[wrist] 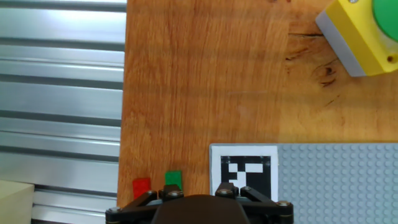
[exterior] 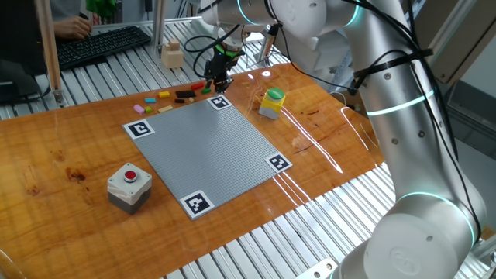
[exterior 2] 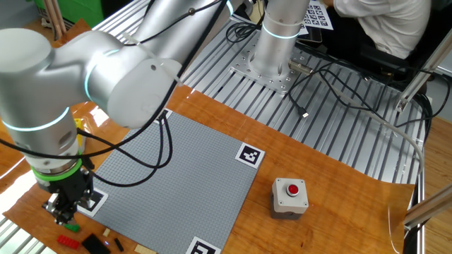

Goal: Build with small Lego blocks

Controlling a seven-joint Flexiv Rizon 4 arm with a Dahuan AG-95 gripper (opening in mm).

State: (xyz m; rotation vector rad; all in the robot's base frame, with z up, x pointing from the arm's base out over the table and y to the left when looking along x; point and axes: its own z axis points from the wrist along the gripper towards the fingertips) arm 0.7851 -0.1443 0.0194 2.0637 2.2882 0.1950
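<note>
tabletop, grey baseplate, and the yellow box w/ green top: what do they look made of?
Tabletop: wood or wood veneer, glossy varnish; visible grain, knots, bright reflections.
Grey baseplate: likely moulded plastic, matte; fine regular stud texture, no glare.
Yellow box with green top: probably plastic, smooth, saturated colour; its paler lower band's material is unclear.

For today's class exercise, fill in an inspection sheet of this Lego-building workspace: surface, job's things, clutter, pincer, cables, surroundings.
Surface: wooden tabletop on metal slats, carrying a grey baseplate with marker tags at its corners.
Job's things: small Lego blocks lie loose in a row beyond the baseplate's far edge; green block and red block sit just ahead of the fingers.
Clutter: red push-button box, yellow container with green top, pale wooden block.
Pincer: pincer points down over the green block; it holds nothing.
Cables: black cables trail across the slats.
Surroundings: keyboard with a person's hand.
</note>
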